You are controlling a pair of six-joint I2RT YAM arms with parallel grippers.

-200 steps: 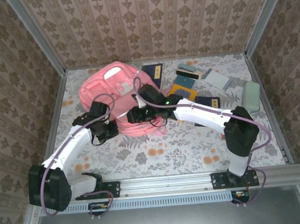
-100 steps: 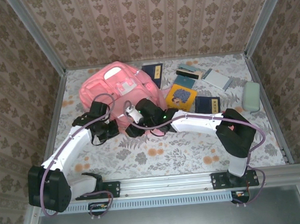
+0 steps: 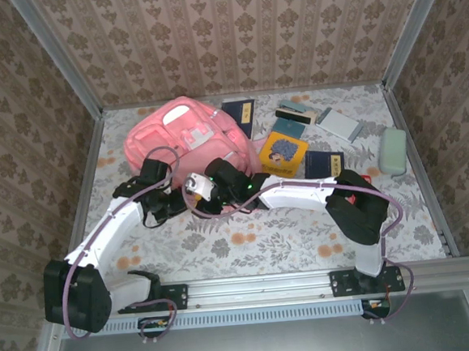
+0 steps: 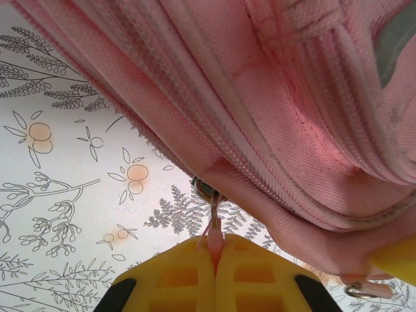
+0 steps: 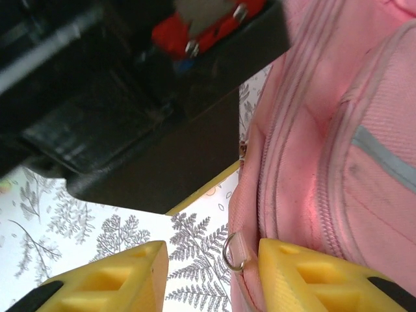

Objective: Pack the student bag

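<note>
The student bag point(image 3: 184, 137), a large pink backpack, lies at the back left of the table. My left gripper point(image 3: 174, 205) sits at its near edge. In the left wrist view this gripper point(image 4: 216, 242) is shut on the bag's pink zipper pull tab point(image 4: 214, 229), just below the metal slider point(image 4: 206, 190). My right gripper point(image 3: 200, 198) is right beside it and stands open point(image 5: 208, 263). A small metal ring on a pink loop point(image 5: 235, 252) hangs between its fingers, and the right finger point(image 5: 296, 270) rests against the bag's side point(image 5: 305, 162).
The left arm's black wrist point(image 5: 130, 97) is close in front of the right gripper. Right of the bag lie a yellow book point(image 3: 284, 151), dark blue books point(image 3: 239, 114) point(image 3: 324, 163), more books point(image 3: 340, 124) and a pale green case point(image 3: 393, 150). Patterned walls enclose the table.
My right arm has moved a little left, nearer and down at the bag's front edge, uncovering the rest of the yellow book. The left arm has held still, shut on the zipper tab.
</note>
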